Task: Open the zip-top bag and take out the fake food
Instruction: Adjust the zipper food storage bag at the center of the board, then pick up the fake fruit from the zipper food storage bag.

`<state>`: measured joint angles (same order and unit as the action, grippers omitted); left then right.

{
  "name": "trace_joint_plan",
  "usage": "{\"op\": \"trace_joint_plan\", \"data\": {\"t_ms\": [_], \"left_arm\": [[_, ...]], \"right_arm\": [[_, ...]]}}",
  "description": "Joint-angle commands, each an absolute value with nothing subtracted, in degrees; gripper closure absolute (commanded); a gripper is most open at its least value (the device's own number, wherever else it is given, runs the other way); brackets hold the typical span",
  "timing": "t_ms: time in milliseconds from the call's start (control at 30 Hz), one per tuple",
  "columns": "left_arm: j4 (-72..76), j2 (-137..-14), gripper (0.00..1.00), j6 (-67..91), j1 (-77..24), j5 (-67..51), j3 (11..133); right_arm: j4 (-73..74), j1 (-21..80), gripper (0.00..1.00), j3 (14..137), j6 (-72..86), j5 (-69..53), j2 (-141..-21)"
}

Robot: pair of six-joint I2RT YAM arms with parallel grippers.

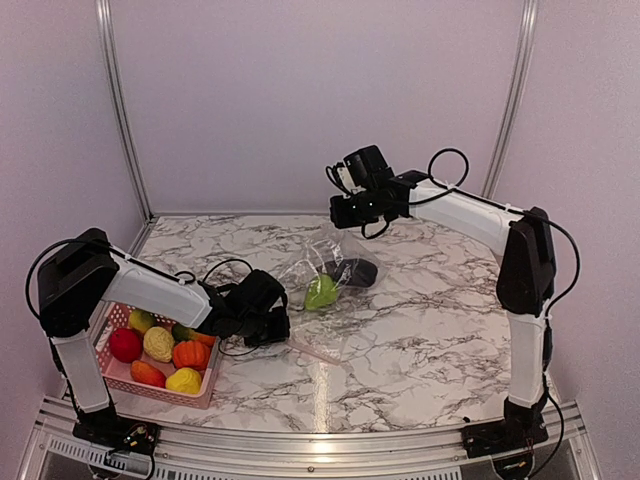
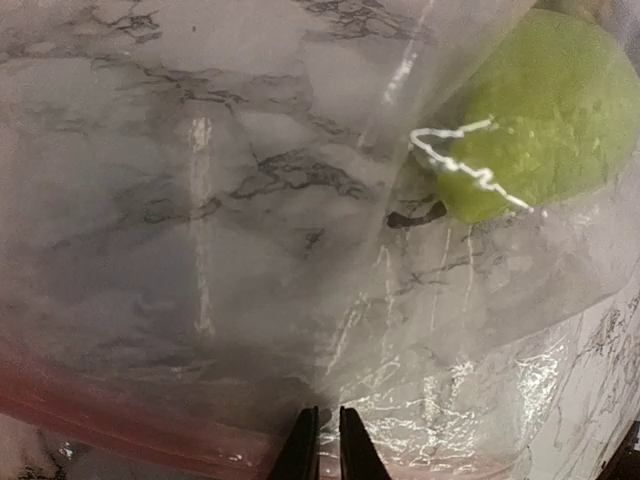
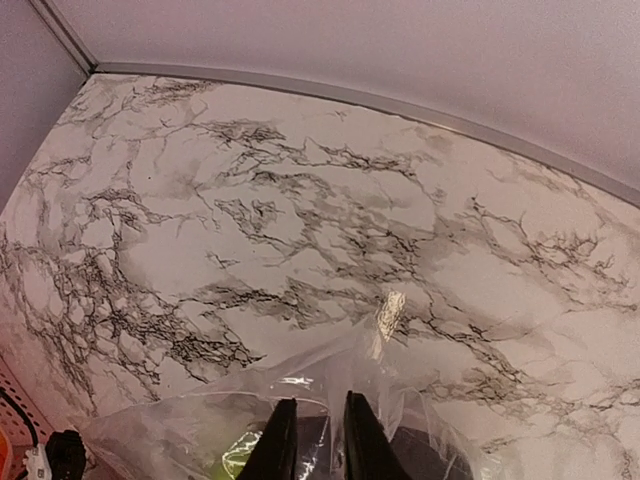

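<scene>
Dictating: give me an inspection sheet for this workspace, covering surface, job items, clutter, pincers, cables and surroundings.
Surface: marble-patterned table.
Job's things: zip-top bag lies mid-table with a green piece and a dark piece inside; other fake food sits in the pink basket.
Clutter: nothing seen.
Pincers: left pincer is shut on the bag's strip edge; right pincer is at the bag's far side, jaws narrowly apart, grip unclear.
Cables: black cables loop along both arms.
Surroundings: plain pale walls, metal frame rails.
</scene>
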<state>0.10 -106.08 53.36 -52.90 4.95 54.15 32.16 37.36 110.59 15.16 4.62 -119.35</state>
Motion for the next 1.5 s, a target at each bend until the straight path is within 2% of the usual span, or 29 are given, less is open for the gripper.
{"op": "trace_joint_plan", "data": {"t_ms": [0, 67, 133, 200, 267, 367, 533, 767, 1067, 1467], "left_arm": [[-4.83, -106.67, 0.90, 52.74, -53.20, 4.92, 52.41], [-4.98, -106.13, 0.90, 52.68, -53.22, 4.98, 52.46], [-5.20, -105.50, 0.89, 52.44, -53.18, 5.30, 52.70], [-5.78, -104.79, 0.89, 52.15, -53.19, 5.57, 53.01], [-6.42, -103.77, 0.89, 51.73, -53.09, 5.90, 53.53], [-7.31, -101.84, 0.85, 51.27, -53.13, 6.36, 54.12], [-9.20, -97.78, 0.82, 50.97, -53.09, 7.15, 53.88], [-10.71, -92.56, 0.82, 50.98, -53.48, 6.56, 49.17], [-8.27, -91.85, 0.82, 51.74, -54.65, 4.25, 45.16], [-1.96, -96.94, 0.81, 53.39, -54.76, 2.84, 46.82]], "right_arm": [[32.90, 37.16, 0.71, 109.25, 14.23, 5.50, -118.37], [33.23, 37.56, 0.57, 108.46, 13.55, 6.15, -117.30], [33.41, 38.10, 0.50, 107.24, 13.08, 7.12, -115.97], [33.24, 38.75, 0.46, 105.40, 13.04, 7.37, -114.42], [32.56, 39.72, 0.46, 103.04, 13.12, 7.24, -112.65], [31.11, 41.17, 0.50, 99.99, 13.46, 5.75, -112.16], [30.30, 43.39, 0.64, 98.83, 14.52, 3.36, -114.81], [28.86, 43.74, 0.78, 102.52, 15.78, 0.62, -120.71], [27.86, 42.43, 0.85, 104.42, 17.78, -0.26, -126.51], [27.94, 42.19, 0.87, 101.83, 17.93, 1.90, -127.41]]}}
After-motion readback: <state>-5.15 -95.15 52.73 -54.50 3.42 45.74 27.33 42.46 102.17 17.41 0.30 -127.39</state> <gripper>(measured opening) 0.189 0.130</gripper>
